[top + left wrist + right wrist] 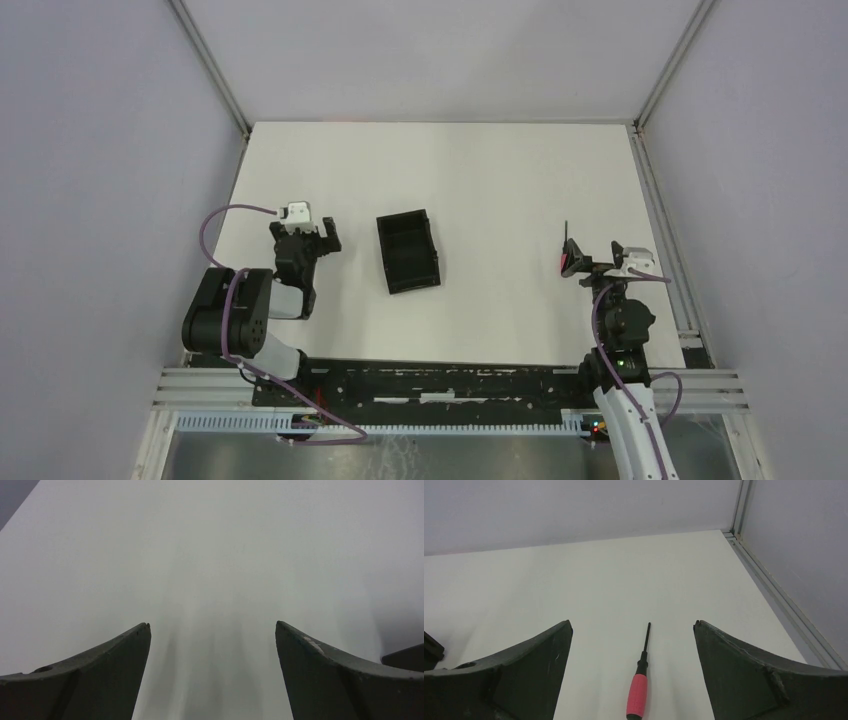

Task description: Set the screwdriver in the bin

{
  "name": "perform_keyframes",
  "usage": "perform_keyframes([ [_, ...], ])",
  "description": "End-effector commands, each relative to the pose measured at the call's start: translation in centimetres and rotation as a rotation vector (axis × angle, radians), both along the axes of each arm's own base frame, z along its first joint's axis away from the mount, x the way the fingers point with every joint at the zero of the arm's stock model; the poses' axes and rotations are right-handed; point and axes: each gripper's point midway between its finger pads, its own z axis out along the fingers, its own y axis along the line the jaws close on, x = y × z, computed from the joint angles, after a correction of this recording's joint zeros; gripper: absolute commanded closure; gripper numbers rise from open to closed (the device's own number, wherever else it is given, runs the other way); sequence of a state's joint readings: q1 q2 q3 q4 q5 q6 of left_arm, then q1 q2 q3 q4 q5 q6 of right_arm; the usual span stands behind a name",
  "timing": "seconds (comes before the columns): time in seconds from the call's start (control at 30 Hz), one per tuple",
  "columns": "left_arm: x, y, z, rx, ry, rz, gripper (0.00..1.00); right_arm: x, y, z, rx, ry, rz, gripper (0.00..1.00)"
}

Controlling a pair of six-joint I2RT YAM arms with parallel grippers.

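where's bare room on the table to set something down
The whole far half of the table, beyond the bin up to the back wall, is bare. So is the wide strip between bin and screwdriver. Tighter: the gap between left hand and bin. Crowded: the right edge, where the open right hand is above the screwdriver.

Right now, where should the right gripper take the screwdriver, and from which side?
Grip the screwdriver by its red handle, coming straight down. It lies flat on the table, below the open right gripper, and the handle is thicker than the shaft.
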State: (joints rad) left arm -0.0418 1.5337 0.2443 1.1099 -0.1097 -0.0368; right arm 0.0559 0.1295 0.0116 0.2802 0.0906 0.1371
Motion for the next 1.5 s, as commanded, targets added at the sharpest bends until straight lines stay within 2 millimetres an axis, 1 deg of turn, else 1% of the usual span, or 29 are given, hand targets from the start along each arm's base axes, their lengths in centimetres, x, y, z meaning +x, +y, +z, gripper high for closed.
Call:
perform_keyframes([
  [0.0, 0.6, 0.0, 1.4, 0.014, -0.057, -0.003, 0.00, 0.1, -0.7, -5.4, 0.030, 0.105, -0.044, 0.02],
  [0.07, 0.6, 0.0, 1.5, 0.014, -0.057, -0.003, 0.00, 0.3, -0.8, -3.9, 0.030, 0.095, -0.049, 0.02],
  [0.13, 0.6, 0.0, 1.5, 0.014, -0.057, -0.003, 0.00, 0.7, -0.6, -1.1, 0.016, 0.076, -0.036, 0.02],
  [0.17, 0.6, 0.0, 1.4, 0.014, -0.056, -0.003, 0.00, 0.9, -0.3, -0.1, 0.005, 0.079, -0.021, 0.02],
  [0.27, 0.6, 0.0, 1.5, 0.014, -0.057, -0.003, 0.00, 2.2, 1.7, 4.0, -0.091, 0.093, 0.103, 0.02],
  [0.33, 0.6, 0.0, 1.4, 0.014, -0.056, -0.004, 0.00, 3.3, 1.9, 6.2, -0.106, 0.151, 0.112, 0.02],
  [0.4, 0.6, -0.1, 1.5, 0.013, -0.057, -0.004, 0.00, 4.8, 1.5, 7.9, -0.115, 0.238, 0.092, 0.02],
  [0.43, 0.6, 0.0, 1.5, 0.014, -0.057, -0.003, 0.00, 5.3, 1.4, 9.1, -0.119, 0.283, 0.090, 0.02],
  [0.47, 0.6, 0.0, 1.4, 0.014, -0.057, -0.003, 0.00, 6.1, 1.0, 9.1, -0.127, 0.348, 0.068, 0.03],
  [0.5, 0.6, 0.0, 1.5, 0.014, -0.057, -0.003, 0.00, 6.8, 1.0, 9.7, -0.141, 0.404, 0.072, 0.03],
  [0.53, 0.6, 0.0, 1.5, 0.014, -0.057, -0.004, 0.00, 7.6, 1.2, 9.5, -0.149, 0.473, 0.089, 0.02],
  [0.6, 0.6, 0.0, 1.5, 0.014, -0.057, -0.002, 0.00, 9.0, 1.1, 7.5, -0.212, 0.640, 0.115, 0.02],
  [0.63, 0.6, 0.0, 1.5, 0.014, -0.057, -0.003, 0.00, 9.7, 1.1, 5.6, -0.217, 0.743, 0.123, 0.02],
  [0.67, 0.6, 0.0, 1.5, 0.014, -0.057, -0.002, 0.00, 9.9, 0.7, 4.0, -0.222, 0.839, 0.112, 0.03],
  [0.73, 0.6, 0.0, 1.5, 0.014, -0.057, -0.003, 0.00, 10.1, 0.3, -0.2, -0.225, 1.003, 0.105, 0.08],
  [0.8, 0.6, 0.0, 1.5, 0.014, -0.057, -0.004, 0.00, 9.9, 0.7, -4.0, -0.209, 1.101, 0.132, 0.11],
  [0.9, 0.6, 0.0, 1.4, 0.014, -0.056, -0.004, 0.00, 8.8, 0.9, -8.7, -0.183, 1.214, 0.152, 0.17],
  [0.97, 0.6, -0.1, 1.4, 0.014, -0.056, -0.004, 0.00, 8.0, 0.8, -11.2, -0.178, 1.268, 0.153, 0.20],
  [1.03, 0.6, -0.1, 1.5, 0.014, -0.057, -0.004, 0.00, 7.3, 0.7, -13.2, -0.179, 1.301, 0.155, 0.22],
  [1.07, 0.6, 0.0, 1.5, 0.014, -0.057, -0.003, 0.00, 6.8, 1.1, -14.2, -0.168, 1.324, 0.180, 0.25],
  [1.1, 0.6, 0.0, 1.5, 0.014, -0.057, -0.003, 0.00, 6.3, 0.9, -15.2, -0.169, 1.349, 0.177, 0.28],
  [1.13, 0.6, 0.0, 1.5, 0.014, -0.057, -0.002, 0.00, 6.1, 0.7, -15.9, -0.169, 1.363, 0.169, 0.30],
  [1.23, 0.6, 0.0, 1.4, 0.014, -0.057, -0.004, 0.00, 5.4, 0.3, -17.7, -0.160, 1.404, 0.159, 0.43],
  [1.3, 0.6, 0.0, 1.5, 0.014, -0.057, -0.003, 0.00, 5.5, -0.1, -18.2, -0.159, 1.423, 0.143, 0.56],
  [1.33, 0.6, 0.0, 1.4, 0.014, -0.056, -0.003, 0.00, 5.8, -0.4, -18.1, -0.168, 1.428, 0.132, 0.66],
  [1.37, 0.6, 0.0, 1.4, 0.014, -0.057, -0.002, 0.00, 6.2, -0.5, -17.7, -0.172, 1.429, 0.131, 0.78],
  [1.4, 0.6, 0.0, 1.5, 0.014, -0.057, -0.004, 0.00, 6.6, -0.4, -17.2, -0.174, 1.427, 0.135, 0.89],
  [1.43, 0.6, -0.1, 1.5, 0.014, -0.057, -0.004, 0.00, 7.1, -0.4, -16.3, -0.175, 1.424, 0.137, 1.00],
  [1.47, 0.6, 0.0, 1.4, 0.014, -0.057, -0.004, 0.00, 7.5, -0.3, -15.5, -0.171, 1.418, 0.139, 1.00],
])
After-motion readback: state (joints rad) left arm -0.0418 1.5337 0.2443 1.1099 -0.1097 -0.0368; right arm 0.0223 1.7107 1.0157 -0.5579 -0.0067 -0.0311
